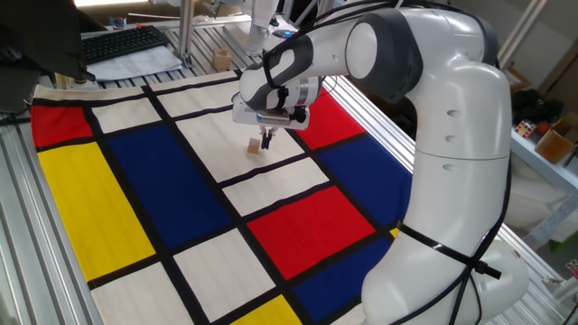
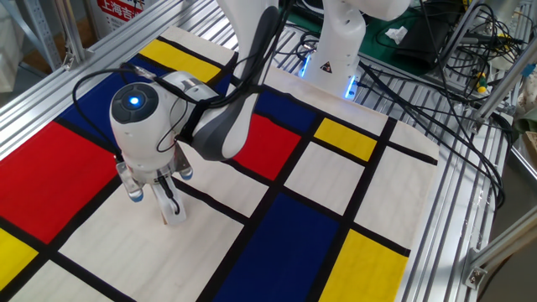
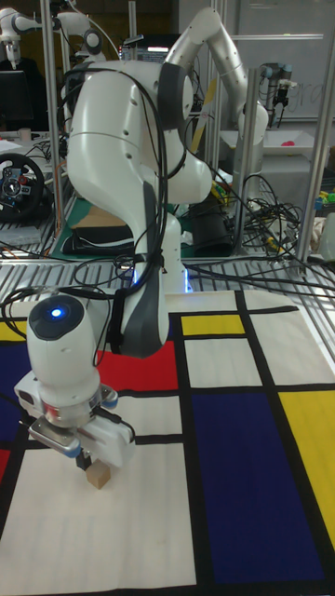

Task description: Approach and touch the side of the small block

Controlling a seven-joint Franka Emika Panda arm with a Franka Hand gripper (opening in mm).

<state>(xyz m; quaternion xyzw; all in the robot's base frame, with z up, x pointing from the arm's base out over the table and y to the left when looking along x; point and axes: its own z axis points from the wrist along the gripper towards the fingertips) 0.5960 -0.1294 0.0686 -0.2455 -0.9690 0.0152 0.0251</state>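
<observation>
Robotics lab: aluminium frame table (image 2: 470, 210), cable bundles (image 2: 436, 80), other robot arms (image 3: 279, 88)

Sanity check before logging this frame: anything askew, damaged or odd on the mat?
Nothing stands out. The small block sits flat on a white panel of the mat, with the pincer right beside it. The mat lies smooth, with no spill or damage visible.
</observation>
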